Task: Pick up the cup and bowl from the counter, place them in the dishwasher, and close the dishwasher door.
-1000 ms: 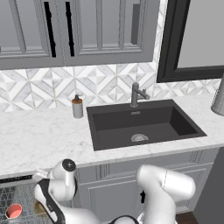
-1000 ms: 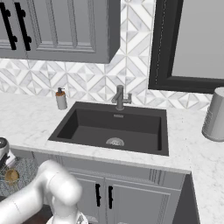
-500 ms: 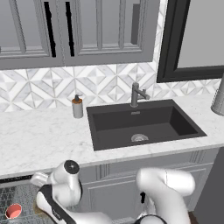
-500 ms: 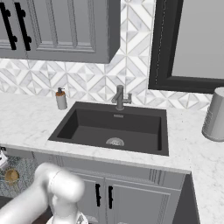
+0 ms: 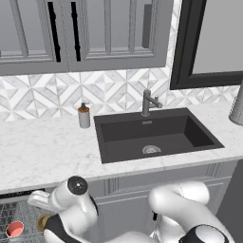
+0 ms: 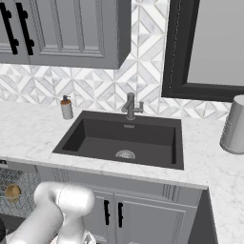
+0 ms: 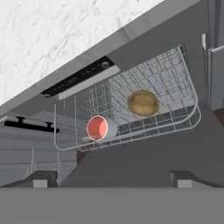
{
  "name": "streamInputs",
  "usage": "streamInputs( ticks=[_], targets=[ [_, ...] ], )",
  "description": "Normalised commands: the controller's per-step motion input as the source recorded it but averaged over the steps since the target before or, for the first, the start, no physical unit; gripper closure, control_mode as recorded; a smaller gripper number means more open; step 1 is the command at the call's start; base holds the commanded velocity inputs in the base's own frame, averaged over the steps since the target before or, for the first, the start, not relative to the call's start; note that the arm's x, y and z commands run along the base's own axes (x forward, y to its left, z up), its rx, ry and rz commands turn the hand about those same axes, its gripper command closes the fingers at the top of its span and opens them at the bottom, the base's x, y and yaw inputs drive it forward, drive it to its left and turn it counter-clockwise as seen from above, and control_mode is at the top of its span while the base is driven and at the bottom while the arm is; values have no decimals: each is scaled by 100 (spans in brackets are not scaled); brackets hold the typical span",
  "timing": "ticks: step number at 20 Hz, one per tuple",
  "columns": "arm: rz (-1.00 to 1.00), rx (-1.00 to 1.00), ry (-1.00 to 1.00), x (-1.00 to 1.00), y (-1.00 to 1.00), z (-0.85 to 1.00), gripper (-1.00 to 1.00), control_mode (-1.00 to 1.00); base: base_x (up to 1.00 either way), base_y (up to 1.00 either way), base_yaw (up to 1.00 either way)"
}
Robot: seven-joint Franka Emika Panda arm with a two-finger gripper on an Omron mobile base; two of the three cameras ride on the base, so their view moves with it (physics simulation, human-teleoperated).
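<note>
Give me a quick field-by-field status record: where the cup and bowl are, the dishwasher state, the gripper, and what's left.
cup: lying on its side in the dishwasher's wire rack, red inside facing the hand camera
bowl: in the same rack, apart from the cup
dishwasher door: open, rack pulled out
gripper: open, holding nothing, looking toward the rack
counter: soap bottle beside the sink
remaining: close the dishwasher door

Both base views look forward and down from behind the arm, left and right, sharing the dark sunken sink [image 5: 154, 137] [image 6: 125, 138], while the hand view peers close into the grey wire rack [image 7: 170, 87].
</note>
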Motion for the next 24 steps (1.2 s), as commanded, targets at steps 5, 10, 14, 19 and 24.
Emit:
streamInputs(
  ticks=[5, 10, 14, 19, 24],
  targets=[
    [0, 0, -5, -60, -30, 33, -100, -100, 0, 0, 0],
    [0, 0, -12, -77, -34, 0, -100, -100, 0, 0, 0],
    [0, 0, -19, -83, -10, 11, -100, -100, 0, 0, 0],
    [0, 0, -23, -75, -2, 3, -100, -100, 0, 0, 0],
    [0, 0, -15, -45, 0, -3, -100, -100, 0, 0, 0]
  ],
)
